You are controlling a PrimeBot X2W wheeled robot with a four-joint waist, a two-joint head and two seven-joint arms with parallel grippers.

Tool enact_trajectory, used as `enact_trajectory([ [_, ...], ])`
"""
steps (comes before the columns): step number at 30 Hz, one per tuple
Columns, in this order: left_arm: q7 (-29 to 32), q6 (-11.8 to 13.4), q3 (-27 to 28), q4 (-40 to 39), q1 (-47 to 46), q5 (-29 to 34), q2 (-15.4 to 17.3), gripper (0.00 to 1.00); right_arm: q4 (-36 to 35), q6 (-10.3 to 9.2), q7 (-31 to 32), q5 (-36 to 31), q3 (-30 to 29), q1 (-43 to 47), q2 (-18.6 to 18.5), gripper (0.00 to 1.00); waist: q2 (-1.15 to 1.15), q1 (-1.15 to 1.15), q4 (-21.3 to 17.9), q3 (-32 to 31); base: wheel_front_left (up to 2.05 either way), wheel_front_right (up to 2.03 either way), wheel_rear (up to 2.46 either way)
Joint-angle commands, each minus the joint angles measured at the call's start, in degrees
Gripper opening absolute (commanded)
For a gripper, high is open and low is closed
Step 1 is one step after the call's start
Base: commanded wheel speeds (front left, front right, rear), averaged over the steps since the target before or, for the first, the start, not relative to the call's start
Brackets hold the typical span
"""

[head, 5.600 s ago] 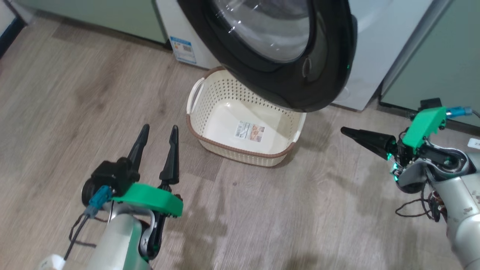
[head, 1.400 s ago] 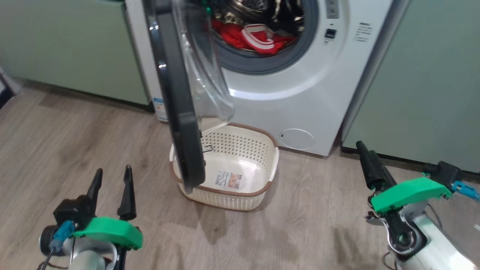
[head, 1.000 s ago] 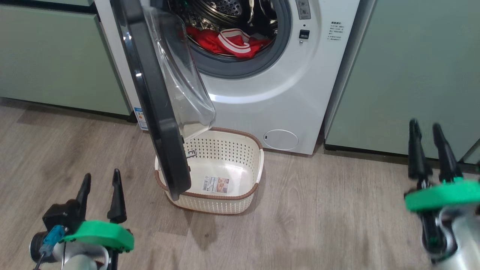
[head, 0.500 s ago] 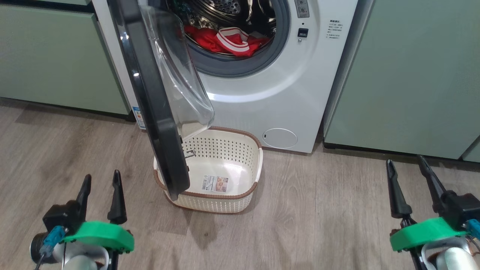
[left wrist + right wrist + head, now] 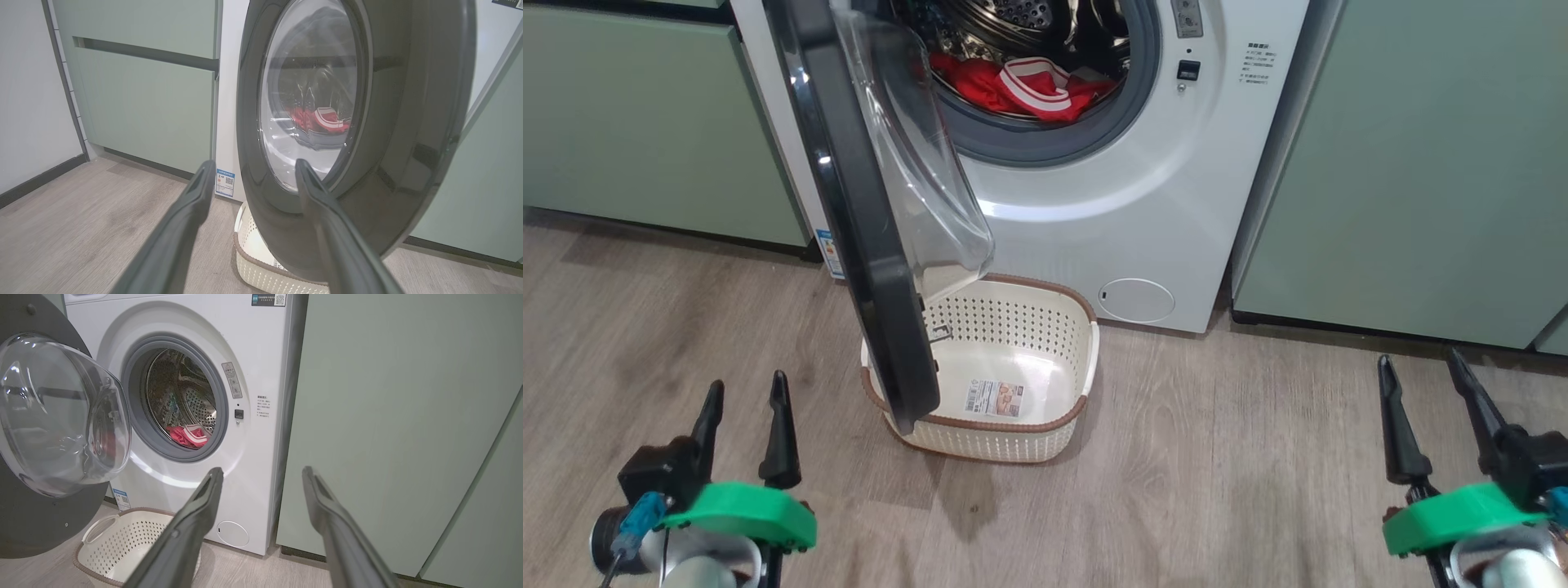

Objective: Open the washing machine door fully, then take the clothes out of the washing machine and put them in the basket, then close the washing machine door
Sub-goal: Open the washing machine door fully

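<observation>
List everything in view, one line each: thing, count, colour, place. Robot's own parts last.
Front-loading washing machine: one, white, between the cabinets.
Round glass-windowed door: one, glossy black rim, swung open over the basket's left end.
Jersey clothes: count unclear, red with white trim, inside the drum.
Perforated plastic basket: one, cream with brown rim, on the floor before the machine, no clothes in it.
Flat-fronted cabinets: at least two, pale green, either side of the machine.
Energy label: one, blue, machine's lower left corner.
Wood-look floor: grey-brown.
Left pincer: dark fingers, open, holding nothing, lower left.
Right pincer: dark fingers, open, holding nothing, lower right.
</observation>
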Motion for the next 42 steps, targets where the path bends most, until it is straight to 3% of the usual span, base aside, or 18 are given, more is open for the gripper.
enact_trajectory([
  [1,-0.38,-0.35,1.49,-1.68,-1.74,-0.02,0.73,1.00,-1.37,0.37,-0.36,0.19,0.66,-0.90,-0.59,1.00,0.00,0.00,0.03,-0.02,0.00,0.00,0.00],
  [14,-0.38,-0.35,1.87,-1.98,-1.47,0.35,0.71,0.98,-0.78,0.37,-0.36,0.70,-0.35,-0.69,0.01,1.00,0.00,0.00,0.06,-0.31,0.00,0.00,0.00],
  [15,-0.38,-0.35,1.96,-2.16,-1.43,0.52,0.70,0.83,-0.74,0.37,-0.36,0.75,-0.42,-0.65,0.08,1.00,0.00,0.00,0.06,-0.32,0.00,0.00,0.00],
  [18,-0.38,-0.35,2.84,-3.53,-1.28,0.69,0.70,0.00,-0.60,0.37,-0.36,0.83,-0.71,-0.57,0.31,1.00,0.00,0.00,0.00,-0.29,0.00,0.00,0.00],
  [32,-0.38,1.01,10.65,-15.70,-9.53,-3.70,0.66,0.00,0.11,0.37,-0.36,1.03,-1.67,-0.38,0.95,1.00,0.00,0.00,0.46,0.36,0.00,0.00,0.00],
  [37,1.47,1.91,8.79,-21.80,-16.44,-4.02,0.73,0.00,0.34,0.37,-0.36,1.16,-1.96,-0.37,1.08,1.00,0.00,0.00,0.53,0.50,0.00,0.00,0.00],
  [42,5.86,2.71,3.07,-29.81,-23.87,-3.72,0.74,0.00,0.63,0.37,-0.36,1.36,-2.12,-0.71,1.17,1.00,0.00,0.00,0.34,0.95,0.00,0.00,0.00],
])
